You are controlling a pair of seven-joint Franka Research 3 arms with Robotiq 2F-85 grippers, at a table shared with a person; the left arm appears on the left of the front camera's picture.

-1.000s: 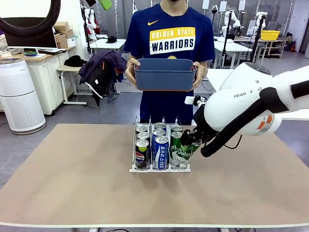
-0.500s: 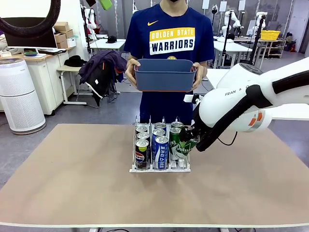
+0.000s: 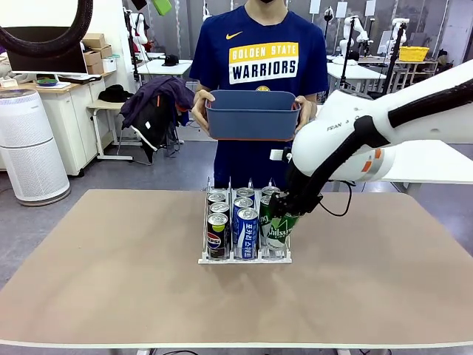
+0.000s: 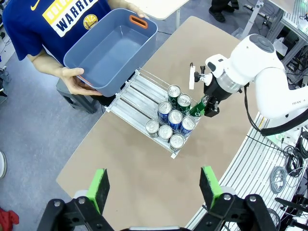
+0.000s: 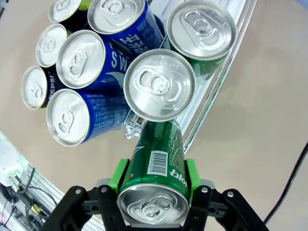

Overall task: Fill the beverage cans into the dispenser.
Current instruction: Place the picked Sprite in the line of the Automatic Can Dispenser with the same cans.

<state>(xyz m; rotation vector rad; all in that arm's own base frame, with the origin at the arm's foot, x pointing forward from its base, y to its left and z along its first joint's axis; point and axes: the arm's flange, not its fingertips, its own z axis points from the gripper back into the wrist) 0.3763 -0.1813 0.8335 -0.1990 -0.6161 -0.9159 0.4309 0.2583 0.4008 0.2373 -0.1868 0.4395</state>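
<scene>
Right gripper (image 5: 154, 185) pinching green can (image 5: 156, 166) between its green pads, can tilted, lower end over the near slot of the dispenser (image 3: 244, 258), right lane. Advisable: bring can upright before lowering, keep base inside the dividers and clear of the green can just behind (image 5: 160, 84), release only once seated on the white base. Left gripper (image 4: 154, 185) spread wide, empty, high above the table (image 3: 111, 296). Rack contents: left lane three black cans, front one (image 3: 217, 237); middle lane three blue-and-white cans, front one (image 3: 247, 234); right lane two green cans behind the held one. Blue tub (image 3: 253, 113) in the person's hands (image 3: 199, 111), looks empty from above
</scene>
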